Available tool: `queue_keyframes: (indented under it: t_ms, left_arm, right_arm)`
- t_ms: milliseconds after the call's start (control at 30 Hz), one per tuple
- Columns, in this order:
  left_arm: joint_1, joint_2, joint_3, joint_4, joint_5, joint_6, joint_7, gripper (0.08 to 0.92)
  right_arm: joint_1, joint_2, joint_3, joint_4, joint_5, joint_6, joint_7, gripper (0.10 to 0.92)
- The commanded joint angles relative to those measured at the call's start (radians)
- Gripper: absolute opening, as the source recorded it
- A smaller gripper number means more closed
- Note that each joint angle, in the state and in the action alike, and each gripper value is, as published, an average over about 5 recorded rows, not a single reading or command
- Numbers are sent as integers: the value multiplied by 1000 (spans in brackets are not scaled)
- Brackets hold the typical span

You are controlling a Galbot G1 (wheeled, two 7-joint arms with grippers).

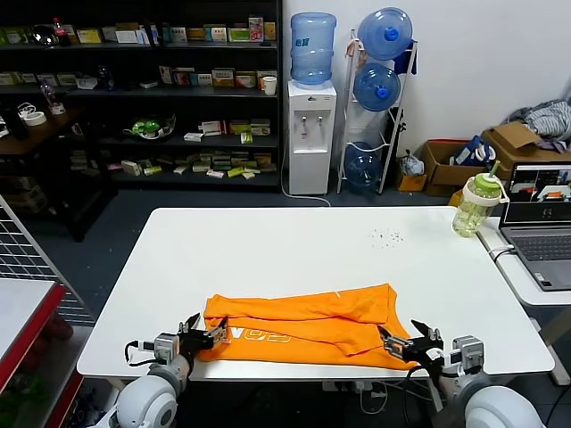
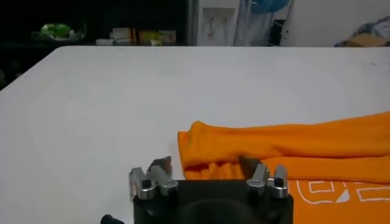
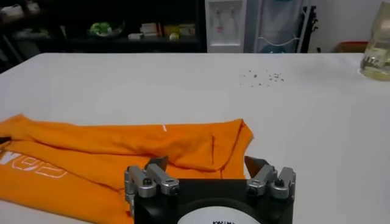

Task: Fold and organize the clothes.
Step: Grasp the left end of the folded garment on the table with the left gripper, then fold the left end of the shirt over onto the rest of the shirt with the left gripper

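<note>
Orange T-shirt was laid folded lengthwise along the table near edge. Left gripper was held at its left end, jaws apart; right gripper at its right end, jaws apart, likely positioned for the next fold.

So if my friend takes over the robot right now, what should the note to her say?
Left gripper: open, at the left end of the T-shirt, holding nothing.
Right gripper: open, at the shirt's right end, holding nothing.
Shirt: lies near the front edge of the white table as a long strip, some white lettering showing at the front left.
Done: the shirt is folded lengthwise into that strip.
Left: probably fold the ends in to make a smaller bundle, then tidy it.
</note>
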Motion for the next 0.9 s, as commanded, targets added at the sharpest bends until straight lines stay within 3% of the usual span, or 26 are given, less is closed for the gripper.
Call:
queue_keyframes:
  t_ms: [33,633,900]
  left_arm:
    - [0,-11,3,33,-2,-21,3,663]
    - [14,-36,-4,-1,19,-62,-6,154]
    - [26,40,-64,-32,20,-71,-4,122]
  right_arm:
    - [-26,5,19,5,-11,2,-4,823]
    - [-10,35,-7,-14,-49,15,-17,823]
    - [36,49,-38,-18,-61,15,-13,823]
